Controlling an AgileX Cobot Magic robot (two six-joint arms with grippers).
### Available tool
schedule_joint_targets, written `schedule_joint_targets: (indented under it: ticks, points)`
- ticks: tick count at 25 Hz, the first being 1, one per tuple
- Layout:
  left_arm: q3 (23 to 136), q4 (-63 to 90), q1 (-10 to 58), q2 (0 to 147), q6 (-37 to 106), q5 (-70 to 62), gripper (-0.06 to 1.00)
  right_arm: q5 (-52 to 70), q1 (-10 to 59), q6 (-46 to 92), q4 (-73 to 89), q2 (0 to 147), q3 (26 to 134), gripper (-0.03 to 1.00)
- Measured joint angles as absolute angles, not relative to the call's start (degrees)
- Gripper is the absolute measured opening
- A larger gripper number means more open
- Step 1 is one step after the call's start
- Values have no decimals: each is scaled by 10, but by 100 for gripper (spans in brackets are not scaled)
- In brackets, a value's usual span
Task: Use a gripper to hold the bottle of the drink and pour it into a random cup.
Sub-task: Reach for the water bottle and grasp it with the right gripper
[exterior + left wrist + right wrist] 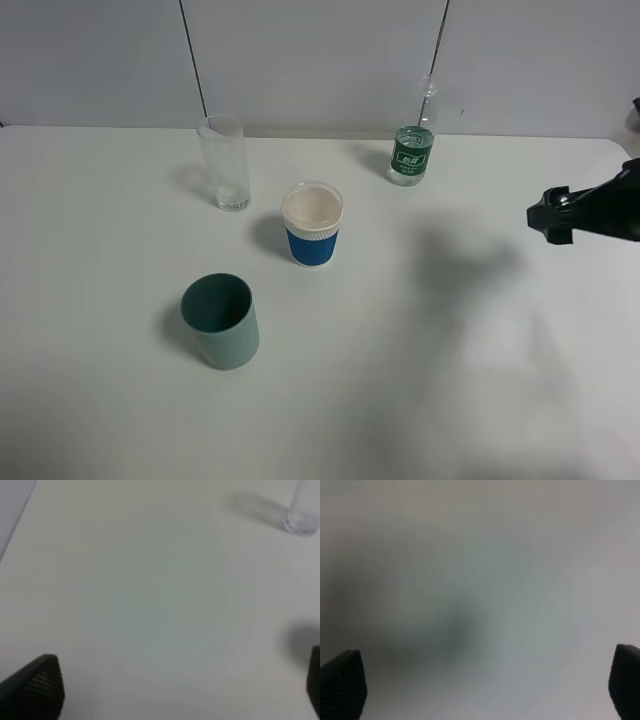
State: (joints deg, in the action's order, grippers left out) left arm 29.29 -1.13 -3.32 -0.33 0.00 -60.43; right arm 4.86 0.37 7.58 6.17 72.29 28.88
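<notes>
The bottle of the drink (413, 146), clear plastic with a green label, stands upright at the back right of the white table (450, 380). The cup (312, 224), white paper with a blue sleeve, stands near the table's middle. My right gripper (550, 215) comes in from the right edge, above the table, right of the bottle and nearer the front. In the right wrist view its fingers (342, 687) are wide apart over blurred bare table, holding nothing. My left gripper (180, 690) is outside the exterior high view; its wrist view shows its fingers (37, 687) apart and empty.
A tall clear glass (226, 163) stands at the back left; its base shows in the left wrist view (302, 510). A teal-green plastic cup (220, 321) stands in front of it, left of centre. A grey wall rises behind the table.
</notes>
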Motion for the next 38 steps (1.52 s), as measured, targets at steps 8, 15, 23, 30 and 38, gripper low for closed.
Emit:
schedule_joint_targets:
  ticks: [8,15,23,30,38]
  points:
    - [293,-11,-33,-3,0,-604,98,-66,9,18,-26,815,289,97]
    - [293,-11,-33,-3,0,-604,98,-183,9,-62,-133,892,289,97]
    - [293,-11,-33,-3,0,-604,98,-299,9,-91,-202,977,308,97]
    - [293,-11,-33,-3,0,-604,98,-313,9,-95,-211,1044,367,97]
    - [293,-11,-33,-3,0,-604,98,-313,33,-95,-257,1116,459,97]
